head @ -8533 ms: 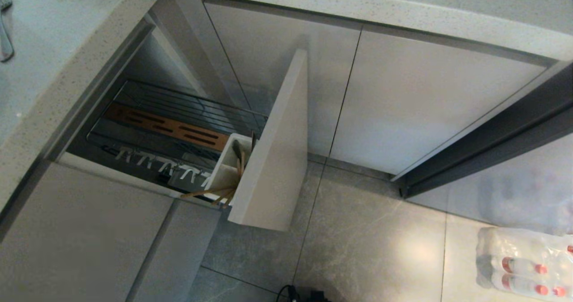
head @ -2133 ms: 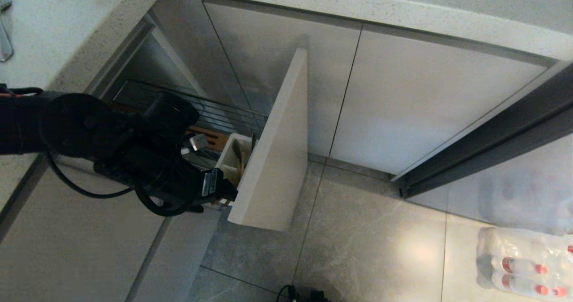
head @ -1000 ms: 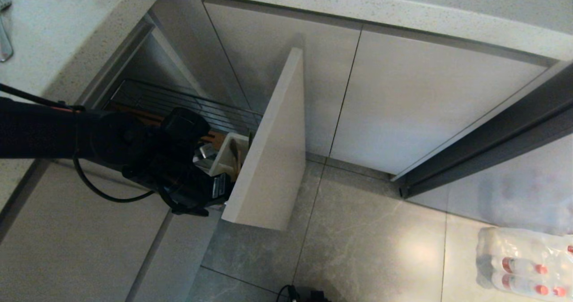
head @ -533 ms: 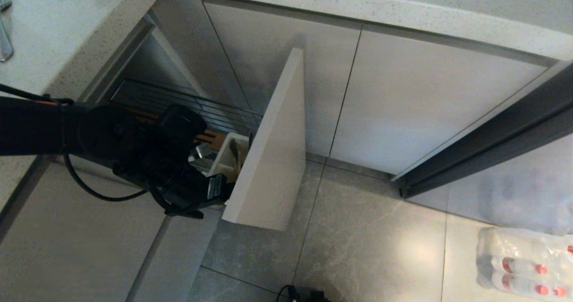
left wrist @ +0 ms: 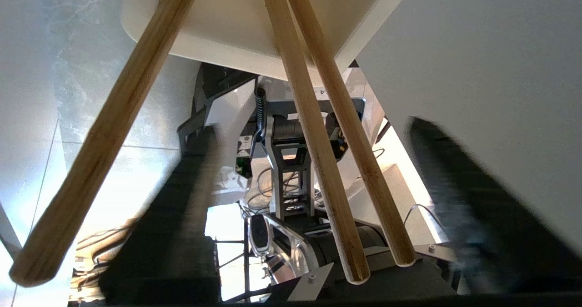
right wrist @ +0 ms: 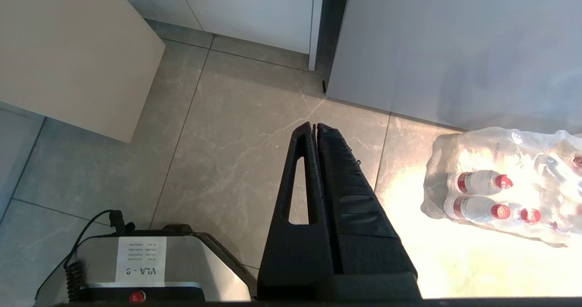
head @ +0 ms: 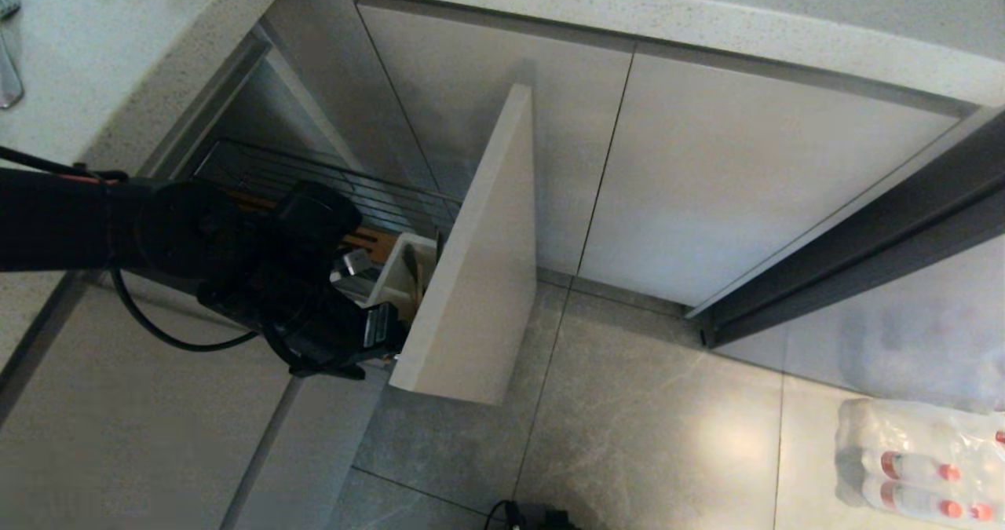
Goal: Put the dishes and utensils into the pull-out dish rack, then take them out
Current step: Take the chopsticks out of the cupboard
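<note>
The pull-out dish rack (head: 314,180) is standing drawn out from under the speckled countertop (head: 118,82), its beige front panel (head: 479,279) jutting over the grey tiled floor (head: 628,436), which is lying open toward the robot and off to the right. A wrapped pack of water bottles (head: 919,459) is sitting on the floor well apart from the rack, and a fork (head: 8,59) is lying on the countertop at the far left edge. The left gripper (head: 377,330) is reaching in just behind the front panel, beside the white utensil caddy (head: 400,275), hemmed in by the panel on one side and a cabinet face on the other. In the left wrist view its fingers (left wrist: 182,216) are standing apart on either side of two of the chopsticks (left wrist: 318,129) sticking out of the caddy, without pressing on them; a third stick is slanting outside one finger. The right gripper (right wrist: 314,127) is hanging over the floor with its fingers pressed together, holding nothing.
</note>
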Controlling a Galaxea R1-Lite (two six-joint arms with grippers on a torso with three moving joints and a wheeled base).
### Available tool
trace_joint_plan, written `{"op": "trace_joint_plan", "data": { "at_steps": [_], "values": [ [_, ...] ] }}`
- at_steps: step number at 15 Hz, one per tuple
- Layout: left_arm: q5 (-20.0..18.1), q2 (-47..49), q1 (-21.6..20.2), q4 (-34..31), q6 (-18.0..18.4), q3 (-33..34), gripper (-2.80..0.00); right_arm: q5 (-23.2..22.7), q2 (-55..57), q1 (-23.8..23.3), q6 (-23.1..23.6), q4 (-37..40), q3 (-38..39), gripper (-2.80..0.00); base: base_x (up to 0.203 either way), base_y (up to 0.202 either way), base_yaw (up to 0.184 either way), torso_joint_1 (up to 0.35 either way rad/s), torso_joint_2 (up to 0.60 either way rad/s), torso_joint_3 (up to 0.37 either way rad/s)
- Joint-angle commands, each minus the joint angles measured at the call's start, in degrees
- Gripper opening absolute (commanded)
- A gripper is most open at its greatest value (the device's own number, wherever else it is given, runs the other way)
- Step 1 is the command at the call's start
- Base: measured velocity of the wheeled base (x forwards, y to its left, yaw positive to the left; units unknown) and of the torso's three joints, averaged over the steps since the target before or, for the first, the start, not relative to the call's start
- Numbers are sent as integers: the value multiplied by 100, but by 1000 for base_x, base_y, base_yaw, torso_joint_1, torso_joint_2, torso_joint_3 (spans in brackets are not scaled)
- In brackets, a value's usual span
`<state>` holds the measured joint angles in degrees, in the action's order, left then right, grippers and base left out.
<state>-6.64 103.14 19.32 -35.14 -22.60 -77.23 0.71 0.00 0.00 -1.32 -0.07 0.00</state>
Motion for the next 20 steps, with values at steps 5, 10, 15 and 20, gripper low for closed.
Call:
{"op": "trace_joint_plan", "data": {
  "at_steps": [5, 10, 15, 20],
  "values": [
    [-4, -5, 10, -28, -7, 6, -280, 0, 2, 0, -3, -1, 0, -280, 0, 0, 0, 0, 0, 0],
    [-4, -5, 28, -28, -7, 15, -280, 0, 5, 0, -3, -1, 0, -280, 0, 0, 0, 0, 0, 0],
    [-11, -231, 62, -59, -25, -14, -280, 0, 6, 0, -1, -1, 0, -280, 0, 0, 0, 0, 0, 0],
    [-1, -821, 88, -497, -34, -229, -280, 0, 9, 0, 0, -1, 0, -280, 0, 0, 0, 0, 0, 0]
  ]
}}
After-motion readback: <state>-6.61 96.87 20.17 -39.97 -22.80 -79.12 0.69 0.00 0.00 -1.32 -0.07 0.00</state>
